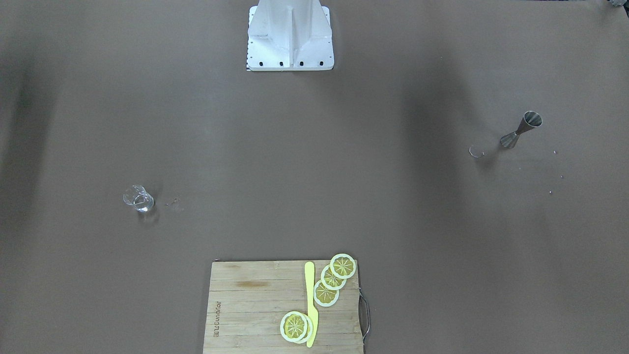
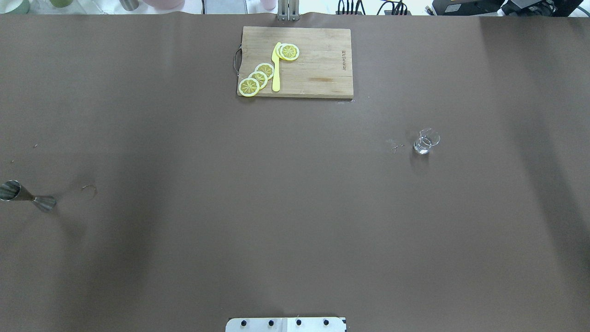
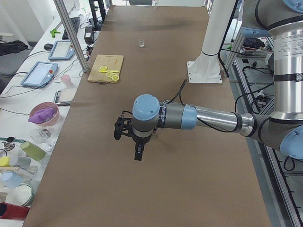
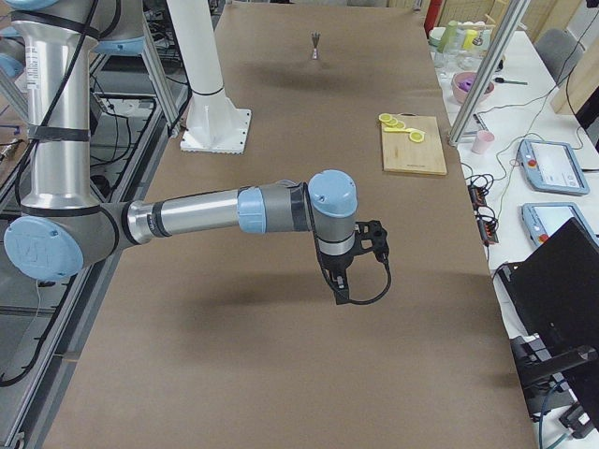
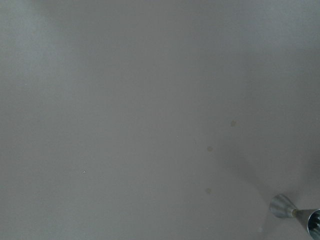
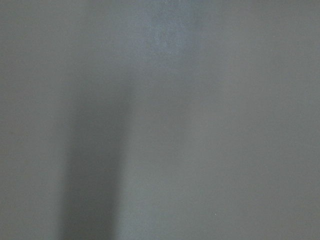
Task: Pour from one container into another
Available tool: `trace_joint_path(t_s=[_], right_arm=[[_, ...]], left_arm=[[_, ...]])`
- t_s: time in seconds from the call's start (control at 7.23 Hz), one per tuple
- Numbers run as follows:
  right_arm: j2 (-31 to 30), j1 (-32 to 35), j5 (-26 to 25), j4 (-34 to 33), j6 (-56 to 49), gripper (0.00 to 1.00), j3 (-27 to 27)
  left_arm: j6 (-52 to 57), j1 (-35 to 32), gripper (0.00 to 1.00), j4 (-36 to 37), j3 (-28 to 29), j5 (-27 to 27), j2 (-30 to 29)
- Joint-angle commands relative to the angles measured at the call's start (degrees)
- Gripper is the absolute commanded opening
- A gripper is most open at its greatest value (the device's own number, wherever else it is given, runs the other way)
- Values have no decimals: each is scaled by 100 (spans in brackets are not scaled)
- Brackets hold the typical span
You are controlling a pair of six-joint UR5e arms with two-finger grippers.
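The jigger stands upright far left of the cutting board, robot-side, so my left arm is nearer. The left hand hangs close by (whether it or the right hand is open, I cannot tell). The glass cup sits right of the board, well apart, on flat brown tabletop.

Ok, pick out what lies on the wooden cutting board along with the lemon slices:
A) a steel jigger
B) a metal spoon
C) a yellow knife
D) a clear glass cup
C: a yellow knife lies on the cutting board among the lemon slices, while the jigger and the glass cup stand well away from the board on opposite sides.
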Motion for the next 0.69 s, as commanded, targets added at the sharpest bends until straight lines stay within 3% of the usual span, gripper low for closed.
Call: trace_joint_path(t_s=[0.0, 0.55], right_arm=[[40, 0, -19, -9, 14, 100, -1], [137, -18, 7, -26, 49, 100, 8]], left_arm=[[-422, 0, 98, -295, 1, 7, 22], [-425, 0, 98, -482, 10, -45, -65]])
